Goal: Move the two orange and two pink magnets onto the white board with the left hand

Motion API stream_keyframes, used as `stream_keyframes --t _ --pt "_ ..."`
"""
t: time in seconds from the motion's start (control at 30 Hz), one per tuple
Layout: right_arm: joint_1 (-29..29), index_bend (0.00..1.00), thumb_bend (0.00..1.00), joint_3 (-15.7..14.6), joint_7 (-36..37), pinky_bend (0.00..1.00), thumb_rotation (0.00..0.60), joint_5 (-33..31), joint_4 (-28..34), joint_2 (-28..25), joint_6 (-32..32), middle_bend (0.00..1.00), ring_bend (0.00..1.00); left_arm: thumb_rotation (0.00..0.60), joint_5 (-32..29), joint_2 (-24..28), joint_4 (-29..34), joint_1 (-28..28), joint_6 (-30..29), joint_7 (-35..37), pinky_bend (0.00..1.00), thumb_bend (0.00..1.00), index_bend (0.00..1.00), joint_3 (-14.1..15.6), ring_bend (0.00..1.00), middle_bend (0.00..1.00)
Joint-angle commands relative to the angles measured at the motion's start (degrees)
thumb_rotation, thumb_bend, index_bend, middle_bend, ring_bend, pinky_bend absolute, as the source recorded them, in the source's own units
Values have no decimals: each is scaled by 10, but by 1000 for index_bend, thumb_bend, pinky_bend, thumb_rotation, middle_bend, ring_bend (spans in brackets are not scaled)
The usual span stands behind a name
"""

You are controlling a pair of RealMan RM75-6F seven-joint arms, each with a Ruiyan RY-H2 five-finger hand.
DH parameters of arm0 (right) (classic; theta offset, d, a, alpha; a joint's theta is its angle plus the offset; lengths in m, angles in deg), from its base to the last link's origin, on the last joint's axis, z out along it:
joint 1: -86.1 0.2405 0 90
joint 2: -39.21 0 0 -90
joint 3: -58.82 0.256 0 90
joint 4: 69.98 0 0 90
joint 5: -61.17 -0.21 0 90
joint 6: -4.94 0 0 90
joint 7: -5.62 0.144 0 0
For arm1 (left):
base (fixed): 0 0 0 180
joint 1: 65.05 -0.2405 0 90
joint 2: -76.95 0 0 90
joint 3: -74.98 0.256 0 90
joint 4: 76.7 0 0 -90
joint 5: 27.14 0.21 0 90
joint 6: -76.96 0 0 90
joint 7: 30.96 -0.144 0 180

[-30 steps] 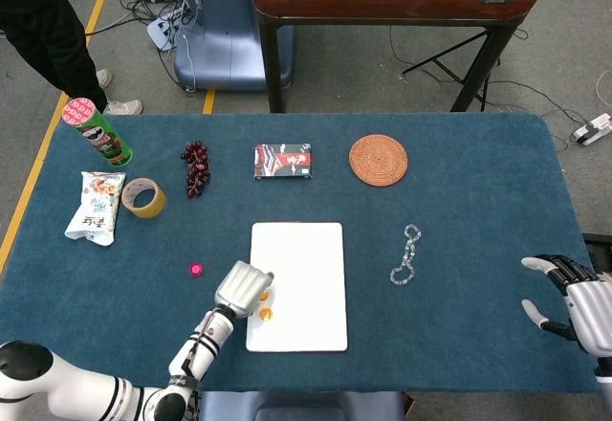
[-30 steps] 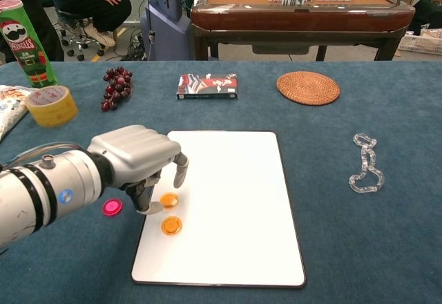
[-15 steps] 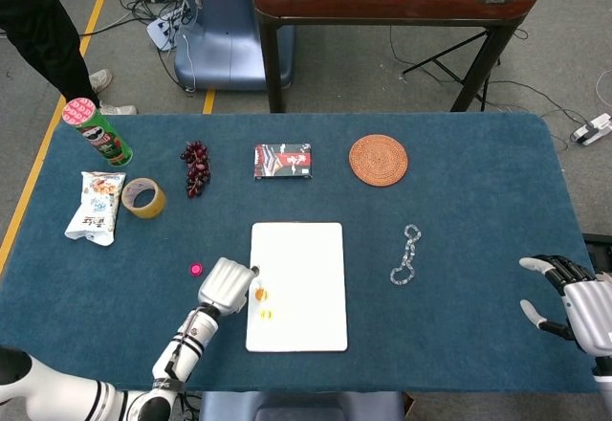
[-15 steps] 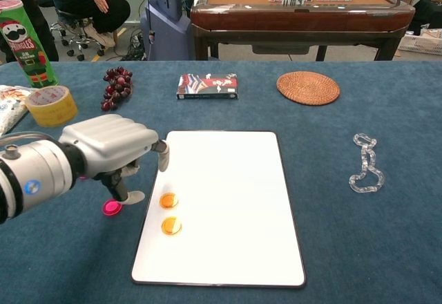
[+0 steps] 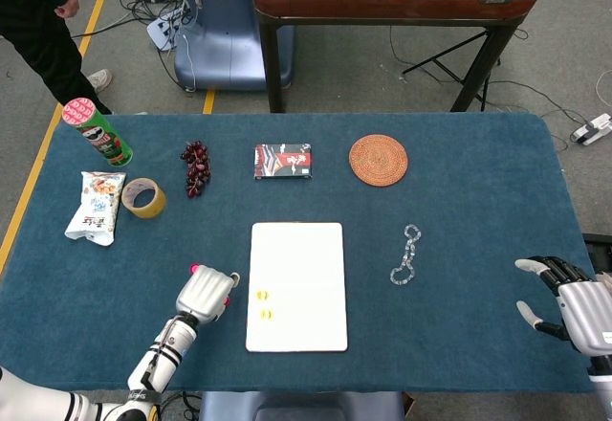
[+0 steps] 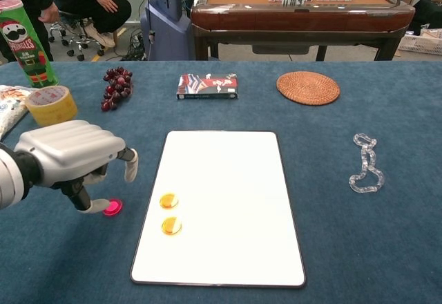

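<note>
Left hand [image 6: 69,155] hovers over the blue cloth left of the board, knuckles up, fingers curled under with nothing seen in them; a fingertip sits right beside one of the two visible pink magnets [image 6: 112,207], and we cannot tell whether it touches. Right hand [image 5: 574,299] hovers at the far right table edge, fingers spread, holding nothing.

Largest down, by count:
- One table [image 5: 478,201], covered in dark blue felt-like cloth.
- One white board [image 6: 228,200], a smooth glossy rectangle with rounded corners and a thin dark rim, lying flat.
- One green chip can [image 6: 24,38], an upright cylinder.
- One snack bag [image 5: 94,208], crinkled white foil.
- One woven coaster [image 6: 308,87], round, rattan-like.
- One card pack [image 6: 207,86], a flat box.
- One tape roll [image 6: 50,105], yellowish.
- One grape bunch [image 6: 116,86], dark red.
- One clear chain [image 6: 364,164] of looped links, glassy plastic.
- Two orange magnets [image 6: 168,213], small translucent discs, on the board near its left edge, one just behind the other.
- Two pink magnets in sight, small discs on the cloth.

Against a second ago: the left hand was at the board's left edge over the orange discs; it has since drawn back leftward, off the board, to a pink disc. Both orange discs are unmoved. The right hand is unchanged.
</note>
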Motion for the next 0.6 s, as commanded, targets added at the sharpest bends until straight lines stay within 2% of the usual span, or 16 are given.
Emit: stream_keyframes --t 0.03,0.6 --pt "0 280 261 0 0 329 600 0 0 0 0 287 228 600 3 -2 -3 -4 5 10 1000 316 470 -3 1000 1000" --pt "0 280 261 0 4 329 600 -1 -1 -2 -1 287 228 600 -1 -27 -45 -11 30 -1 1000 316 471 -2 1000 1000"
